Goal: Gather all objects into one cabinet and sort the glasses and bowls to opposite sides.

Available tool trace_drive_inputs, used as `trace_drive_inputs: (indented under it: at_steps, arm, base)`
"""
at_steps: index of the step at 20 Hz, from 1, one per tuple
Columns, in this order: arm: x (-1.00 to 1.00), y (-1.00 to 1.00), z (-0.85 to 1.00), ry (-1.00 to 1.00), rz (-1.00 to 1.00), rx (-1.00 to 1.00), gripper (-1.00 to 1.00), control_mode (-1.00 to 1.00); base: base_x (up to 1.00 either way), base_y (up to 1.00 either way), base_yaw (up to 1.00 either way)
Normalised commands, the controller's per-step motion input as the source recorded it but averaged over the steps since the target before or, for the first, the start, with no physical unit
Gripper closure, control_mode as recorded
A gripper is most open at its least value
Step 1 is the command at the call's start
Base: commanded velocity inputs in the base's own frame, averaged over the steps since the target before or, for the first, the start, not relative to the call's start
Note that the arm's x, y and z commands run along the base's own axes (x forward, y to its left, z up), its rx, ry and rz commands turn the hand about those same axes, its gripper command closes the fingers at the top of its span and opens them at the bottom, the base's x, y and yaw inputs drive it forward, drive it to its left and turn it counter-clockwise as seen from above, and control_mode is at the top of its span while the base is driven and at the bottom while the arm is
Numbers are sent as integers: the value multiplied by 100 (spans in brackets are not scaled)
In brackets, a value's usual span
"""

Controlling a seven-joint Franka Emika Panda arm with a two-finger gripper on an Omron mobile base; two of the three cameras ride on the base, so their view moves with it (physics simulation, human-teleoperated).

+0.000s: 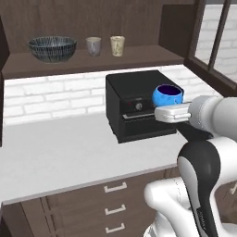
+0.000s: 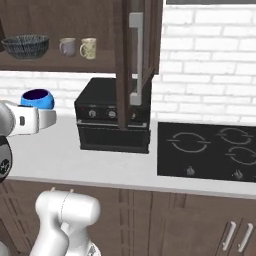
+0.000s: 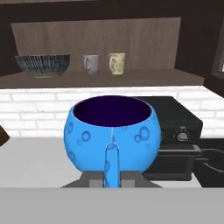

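Gripper (image 3: 112,177) clamped on the thin handle of the blue mug (image 3: 112,133), which it holds in the air above the counter (image 1: 55,157), in front of the black oven (image 1: 139,104) and below the open cabinet (image 1: 92,62). The jaws meet on the handle alone, a narrow strip low on the near wall, so the round body hangs out ahead of the fingers. Glossy and hard by its look, the mug is probably light but slick, and would likely chip or crack if dropped; a pinch on so slim a tab could let it swing or twist, so a slow, level carry seems wise.

On the shelf stand the dark bowl (image 1: 52,48) at the left, then the grey cup (image 1: 93,46) and the beige cup (image 1: 117,46) just beside each other, all three upright and apart from one another. Bare shelf lies to the right of the beige cup and a smaller gap between the dark bowl and the grey cup. To join its fellows, the blue mug would belong on the right, where the shelf is bare.

In the way: the cabinet door (image 2: 136,55) stands open edge-on over the oven, its grey bar handle (image 2: 136,60) jutting out at the right of the opening, and the oven top sits close under the shelf. A cooktop (image 2: 207,150) lies well off to the right.
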Motion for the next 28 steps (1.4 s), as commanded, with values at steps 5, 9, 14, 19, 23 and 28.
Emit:
trace_drive_inputs:
  at_steps: [5, 9, 14, 19, 23, 28]
  arm:
    - [0, 0, 0, 0, 0, 0, 100, 100]
    - [0, 0, 0, 0, 0, 0, 100, 100]
    - [0, 0, 0, 0, 0, 0, 100, 100]
    - [0, 0, 0, 0, 0, 0, 100, 100]
    - [-13, 0, 14, 0, 0, 0, 100, -100]
    - [-11, 3, 78, -3, -4, 0, 100, -100]
  base:
    - [36, -1, 1]
    - [35, -1, 3]
    - [44, 0, 2]
    - [14, 0, 0]
    - [-4, 0, 0]
    - [0, 0, 0]
